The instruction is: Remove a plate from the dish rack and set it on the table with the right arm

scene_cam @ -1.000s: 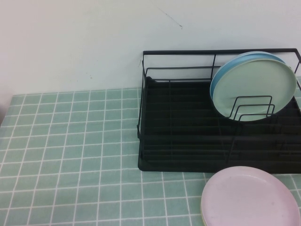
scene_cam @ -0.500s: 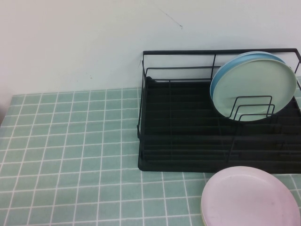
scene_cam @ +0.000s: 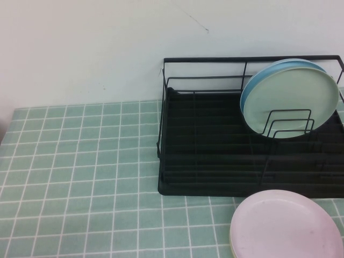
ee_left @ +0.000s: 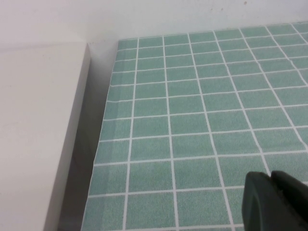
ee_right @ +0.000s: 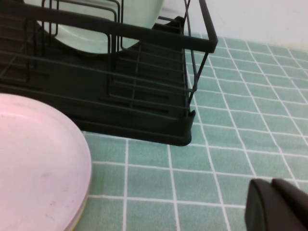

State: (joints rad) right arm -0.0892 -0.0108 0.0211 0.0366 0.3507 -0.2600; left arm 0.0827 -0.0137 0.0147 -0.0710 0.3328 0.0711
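The pale pink plate [scene_cam: 286, 226] lies flat on the mint-green tiled table [scene_cam: 80, 177], in front of the black dish rack [scene_cam: 215, 150]; it seems to rest on another plate. It also shows in the right wrist view [ee_right: 38, 159], beside the rack [ee_right: 144, 72]. My right gripper [ee_right: 270, 185] is shut and empty, well above the tiles off the rack's outer end, apart from the plate. My left gripper [ee_left: 270, 177] is shut and empty over bare tiles near the table's left edge. Neither gripper shows in the high view.
A pale green plate [scene_cam: 293, 99] stands upright in the rack's wire dividers with a blue plate [scene_cam: 252, 86] behind it. A white wall rises behind the table. A pale surface [ee_left: 33, 134] lies beyond the table's left edge.
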